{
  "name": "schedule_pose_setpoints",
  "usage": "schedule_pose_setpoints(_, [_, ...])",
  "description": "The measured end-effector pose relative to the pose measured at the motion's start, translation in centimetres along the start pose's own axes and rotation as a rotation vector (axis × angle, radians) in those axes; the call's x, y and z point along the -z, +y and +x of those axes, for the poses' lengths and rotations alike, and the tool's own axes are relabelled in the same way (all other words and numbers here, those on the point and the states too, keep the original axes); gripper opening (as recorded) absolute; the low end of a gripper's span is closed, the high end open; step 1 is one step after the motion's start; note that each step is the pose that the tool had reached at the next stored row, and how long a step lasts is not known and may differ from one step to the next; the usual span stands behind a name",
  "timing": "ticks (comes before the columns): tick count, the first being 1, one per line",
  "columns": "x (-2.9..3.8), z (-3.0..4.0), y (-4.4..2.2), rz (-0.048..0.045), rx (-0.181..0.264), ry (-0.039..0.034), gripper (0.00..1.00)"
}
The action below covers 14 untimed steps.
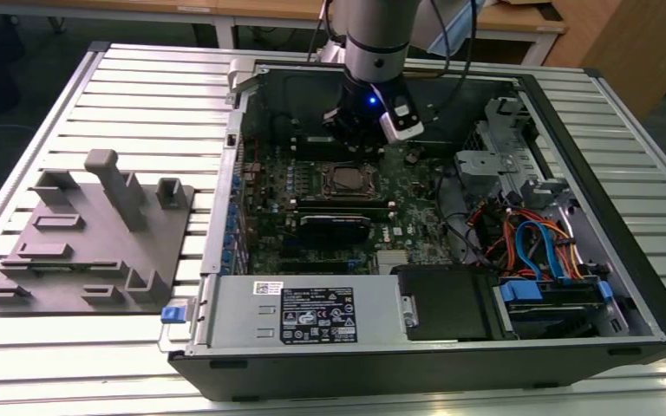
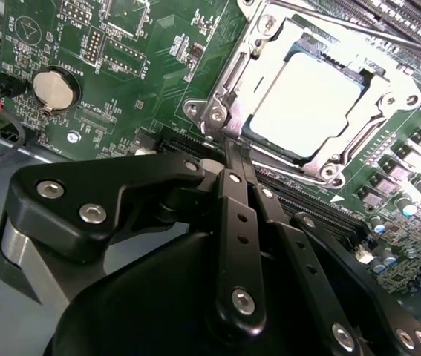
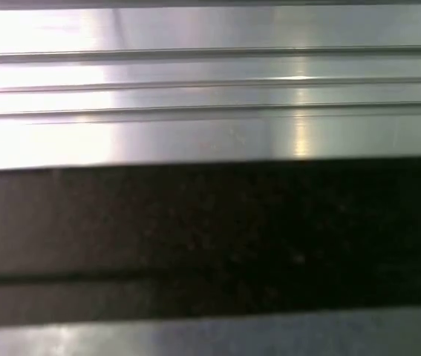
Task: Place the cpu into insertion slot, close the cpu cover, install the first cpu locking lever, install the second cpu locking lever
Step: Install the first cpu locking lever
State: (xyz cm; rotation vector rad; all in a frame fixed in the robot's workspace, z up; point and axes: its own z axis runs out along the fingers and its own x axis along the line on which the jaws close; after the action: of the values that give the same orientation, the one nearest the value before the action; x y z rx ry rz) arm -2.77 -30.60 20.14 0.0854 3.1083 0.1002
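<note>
UR arm's gripper (image 2: 234,150) — jaws closed together, nothing seen btwn them; tips just beside a corner of cpu cover (image 2: 229,81). The cpu (image 2: 310,100) sits in insertion slot (image 1: 323,182) — cover flat around it, mid motherboard (image 1: 416,236), open PC case (image 1: 426,374).

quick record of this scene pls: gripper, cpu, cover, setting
gripper: fingers together, tips next to a corner of the cpu cover, in the second wrist view
cpu: silvery top showing through the cover's cut-out
cpu cover: lying down around the cpu
setting: open computer case on a slatted table
</note>
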Motion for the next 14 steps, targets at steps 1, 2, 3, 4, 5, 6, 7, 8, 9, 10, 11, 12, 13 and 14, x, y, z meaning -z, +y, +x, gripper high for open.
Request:
schedule_pose_setpoints(1, [-0.03, 0.0, 0.0, 0.0002, 0.0, 0.0, 0.1])
schedule_pose_setpoints(2, [-0.06, 0.0, -0.01, 0.0002, 0.0, 0.0, 0.1])
schedule_pose_setpoints(3, [-0.1, 0.0, -0.01, 0.0002, 0.0, -0.0001, 0.1])
schedule_pose_setpoints(4, [-0.15, 0.0, -0.01, 0.0001, 0.0, -0.0001, 0.1])
schedule_pose_setpoints(5, [-0.19, 0.01, -0.01, 0.0001, 0.0, -0.0001, 0.1])
schedule_pose_setpoints(6, [-0.23, 0.01, -0.02, 0.0002, 0.0, 0.0, 0.1])
schedule_pose_setpoints(7, [-0.25, 0.02, -0.04, 0.0004, 0.0, 0.0001, 0.1])
schedule_pose_setpoints(8, [-0.29, 0.02, -0.04, 0.0004, 0.0, 0.0001, 0.1])
schedule_pose_setpoints(9, [-0.34, 0.01, -0.04, 0.0001, 0.0, -0.0002, 0.1])
schedule_pose_setpoints(10, [-0.38, 0.01, -0.04, 0.0001, 0.0, -0.0001, 0.1])
schedule_pose_setpoints(11, [-0.4, 0.01, -0.05, 0.0002, 0.0, -0.0001, 0.1])
schedule_pose_setpoints(12, [-0.4, 0.02, -0.05, 0.0003, 0.0, 0.0, 0.1])
schedule_pose_setpoints(13, [-0.39, 0.01, -0.05, 0.0004, 0.0, 0.0, 0.1])
schedule_pose_setpoints(14, [-0.35, 0.02, -0.05, 0.0005, 0.0, 0.0, 0.1])
